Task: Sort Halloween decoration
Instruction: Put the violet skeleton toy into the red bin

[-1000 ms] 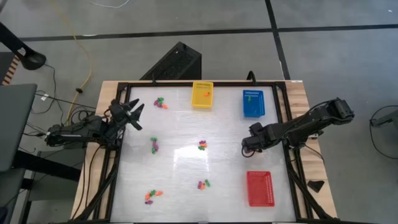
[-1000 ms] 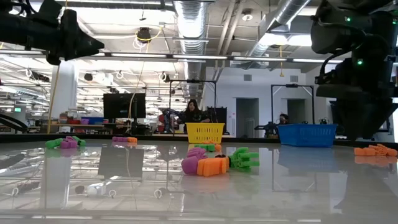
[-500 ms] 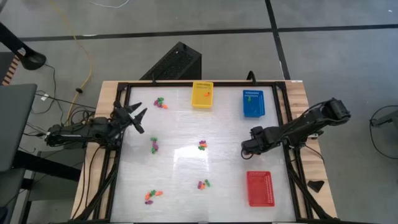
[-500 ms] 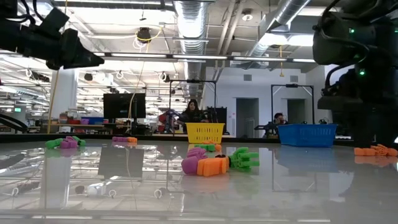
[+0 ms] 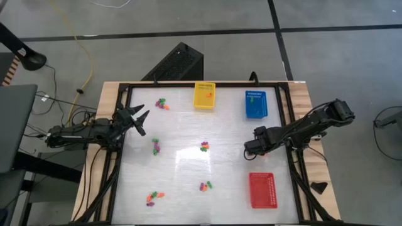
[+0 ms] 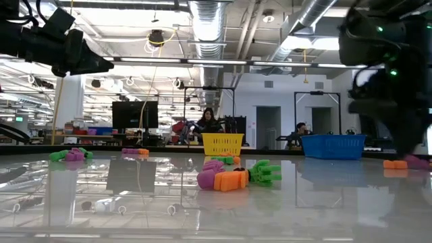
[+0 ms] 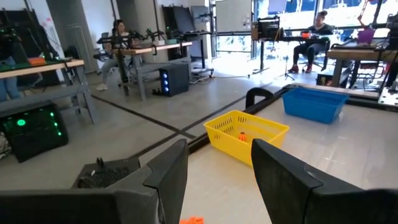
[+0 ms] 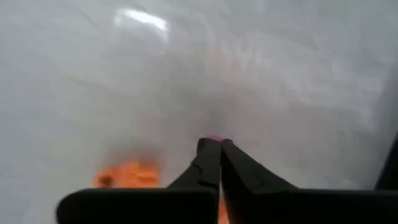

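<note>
The right gripper, low in the frame, has its fingers pressed on a tiny purple trinket, which looks light, hard and slippery, so a middle pinch suits it, while the left gripper waits spread open at mid-left.

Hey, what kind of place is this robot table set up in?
Most likely an open-plan robotics lab or workshop. Beyond the table the low view shows exposed ceiling ducts, workbenches with a monitor, and a seated person. The left wrist view adds more desks on a bare concrete floor.
</note>
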Robot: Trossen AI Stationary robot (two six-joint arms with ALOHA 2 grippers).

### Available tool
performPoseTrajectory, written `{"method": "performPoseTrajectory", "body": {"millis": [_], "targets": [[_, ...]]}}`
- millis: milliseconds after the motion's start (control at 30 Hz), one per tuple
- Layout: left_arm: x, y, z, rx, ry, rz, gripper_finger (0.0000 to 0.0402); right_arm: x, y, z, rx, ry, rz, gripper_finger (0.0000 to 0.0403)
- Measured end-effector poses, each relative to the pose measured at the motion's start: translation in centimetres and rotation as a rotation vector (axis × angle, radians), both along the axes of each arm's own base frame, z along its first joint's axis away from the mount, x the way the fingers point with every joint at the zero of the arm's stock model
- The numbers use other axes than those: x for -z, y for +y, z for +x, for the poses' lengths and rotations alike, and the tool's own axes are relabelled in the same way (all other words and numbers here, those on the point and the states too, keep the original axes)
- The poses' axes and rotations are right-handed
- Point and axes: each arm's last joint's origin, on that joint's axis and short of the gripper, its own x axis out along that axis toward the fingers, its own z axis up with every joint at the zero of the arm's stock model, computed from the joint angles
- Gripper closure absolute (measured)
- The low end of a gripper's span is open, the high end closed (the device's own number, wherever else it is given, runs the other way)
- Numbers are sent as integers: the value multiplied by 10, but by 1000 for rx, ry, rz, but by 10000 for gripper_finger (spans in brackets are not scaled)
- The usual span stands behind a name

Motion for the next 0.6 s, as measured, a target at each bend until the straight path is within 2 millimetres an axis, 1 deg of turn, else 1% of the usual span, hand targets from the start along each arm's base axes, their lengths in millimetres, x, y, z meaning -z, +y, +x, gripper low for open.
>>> {"method": "performPoseTrajectory", "body": {"millis": [133,300,433,500,600], "targets": [[0,0,0,1,-17,-12,233,-15,-4,8,-59,-58,-34,380],[0,0,0,2,-23,-18,233,-37,-3,22,-134,-135,-5,377],[0,0,0,2,-23,-18,233,-57,10,32,-204,-209,88,380],[0,0,0,2,-22,-18,233,-67,21,36,-233,-249,141,379],[0,0,0,2,-22,-18,233,-78,41,36,-218,-289,239,379]]}}
